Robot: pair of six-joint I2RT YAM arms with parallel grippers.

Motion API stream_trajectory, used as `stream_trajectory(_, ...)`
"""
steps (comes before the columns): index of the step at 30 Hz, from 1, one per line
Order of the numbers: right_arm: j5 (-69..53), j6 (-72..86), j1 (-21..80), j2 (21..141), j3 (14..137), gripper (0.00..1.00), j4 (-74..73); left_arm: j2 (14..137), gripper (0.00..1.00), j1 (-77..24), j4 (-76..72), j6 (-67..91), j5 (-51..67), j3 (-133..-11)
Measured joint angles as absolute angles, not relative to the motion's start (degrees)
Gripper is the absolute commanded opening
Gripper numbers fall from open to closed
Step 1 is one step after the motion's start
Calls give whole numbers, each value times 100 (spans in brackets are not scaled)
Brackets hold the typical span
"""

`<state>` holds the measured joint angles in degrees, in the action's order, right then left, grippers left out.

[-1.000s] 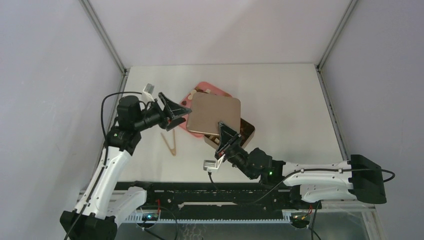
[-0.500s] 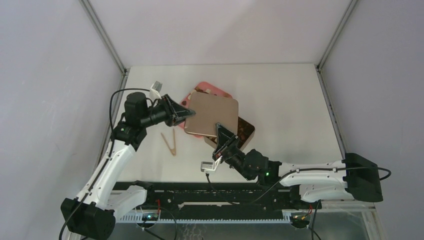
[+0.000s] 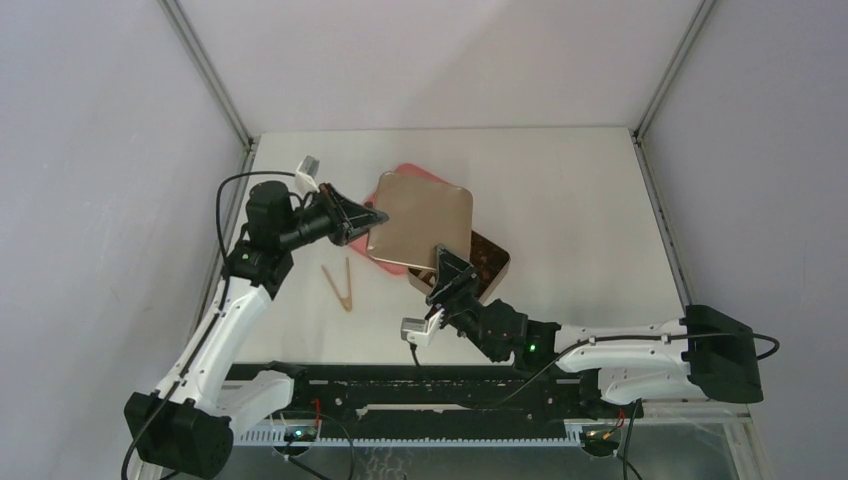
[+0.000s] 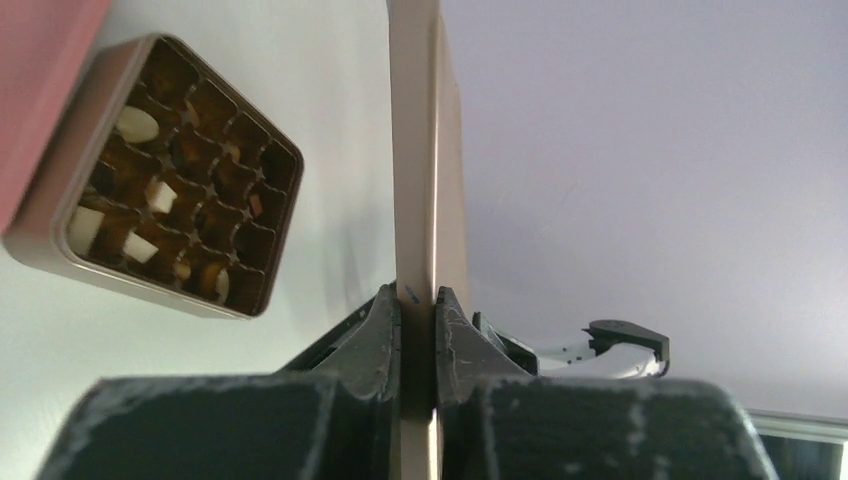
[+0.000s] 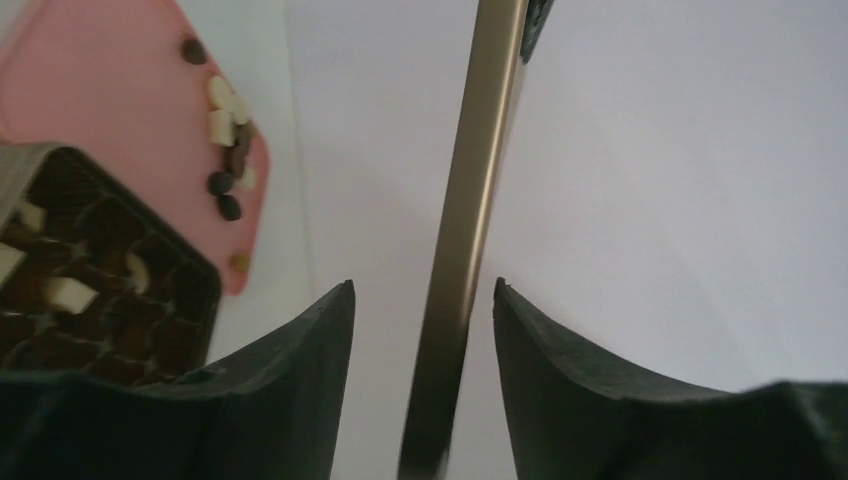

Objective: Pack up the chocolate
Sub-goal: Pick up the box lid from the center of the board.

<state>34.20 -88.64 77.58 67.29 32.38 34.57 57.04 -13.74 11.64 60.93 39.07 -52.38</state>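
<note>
The chocolate shows as small brown and cream pieces on the pink tray (image 5: 110, 80), with a cluster (image 5: 228, 120) near its edge. More pieces (image 4: 137, 123) lie in the dark grid of the square tan tin (image 3: 495, 262). A flat tan lid (image 3: 420, 220) hangs tilted above the tray and tin. My left gripper (image 3: 375, 217) is shut on the lid's left edge (image 4: 420, 150), its fingers pressed against both faces. My right gripper (image 3: 447, 265) stands open around the lid's near edge (image 5: 480, 170), with gaps on both sides.
Thin wooden tongs (image 3: 340, 285) lie on the white table left of the tin, below the left arm. The tin's rim (image 4: 60, 255) sits against the pink tray (image 4: 40, 80). Grey walls close in the table at the back and sides.
My left gripper has closed onto the lid's left edge. My right gripper has opened and let go of the lid. The lid has shifted slightly back and to the left.
</note>
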Motion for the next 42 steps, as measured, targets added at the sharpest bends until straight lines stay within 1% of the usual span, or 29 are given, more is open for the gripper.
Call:
stream_trajectory(3,3562,-8442,7760,6689,3238,79,3133,5811,0,-1216,1079,5986,3868,-5238)
stream_trajectory(4,3610,-8285,7765,6674,3238,81,3033,5865,0,-1168,1061,5940,3854,-5238)
stream_trajectory(7,3743,-7743,7778,6595,3238,87,2696,6071,0,-1052,1004,5769,3857,-5238)
stream_trajectory(11,3918,-6775,7782,6436,3249,91,2139,6458,0,-943,902,5535,3922,-5238)
stream_trajectory(17,4237,-4829,7721,6383,3723,94,886,6967,0,-919,792,5179,3944,-5238)
stream_trajectory(22,4233,-3041,7363,6058,4029,94,23,7474,0,-919,556,4950,4115,-5251)
stream_trajectory(28,3791,-506,6176,5502,4106,94,-808,8278,0,-1048,257,4797,4427,-5282)
stream_trajectory(33,3234,1398,5199,5225,4082,94,-1181,8892,0,-1382,119,4678,4650,-5544)
stream_trajectory(36,2956,2276,4783,5137,3918,94,-1175,9118,0,-1579,95,4600,4766,-5754)
stream_trajectory(42,2547,3682,4160,5072,3183,94,-1044,9581,0,-1861,14,4372,5100,-6263)
